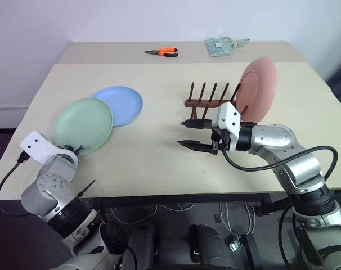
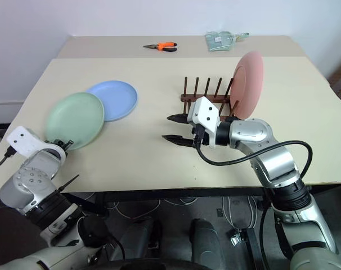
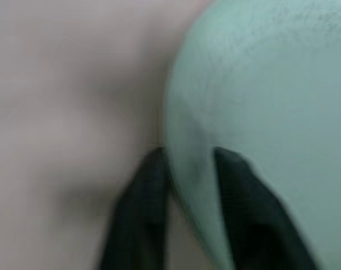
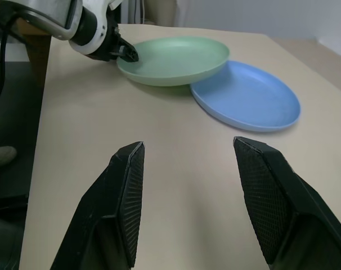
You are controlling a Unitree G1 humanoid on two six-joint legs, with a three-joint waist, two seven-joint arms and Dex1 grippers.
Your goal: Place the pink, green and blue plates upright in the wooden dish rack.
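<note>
Near the tabletop's [image 1: 159, 169] left front edge, the left gripper [image 4: 127, 53] has its 2 fingers [image 3: 142, 214] closing on the near rim of the green plate [image 1: 83, 125], 1 finger over the rim and 1 under it. That plate is tilted, its near side close to the tabletop, and its far side overlaps the edge of the blue plate [image 1: 121, 104], which lies flat just behind it toward the middle of the left half.

Right of centre stands the rack [image 1: 207, 99], its dark pegs upright in 2 rows. At its right end the pink plate [image 1: 258, 89] stands on edge among the pegs, leaning slightly, its face turned toward the left side of the tabletop.

Just in front of the rack the right gripper [image 1: 192, 135] hangs above the tabletop, pointing left toward the 2 loose plates. Its fingers [image 4: 124, 202] are spread apart and released, grasping nothing, with bare tabletop between them.

Along the far edge, on a second tabletop butted against the first, lie orange-handled pliers [image 1: 162, 52] toward the middle and a small greenish packet [image 1: 221, 45] further right, both well apart from the plates and the rack.
</note>
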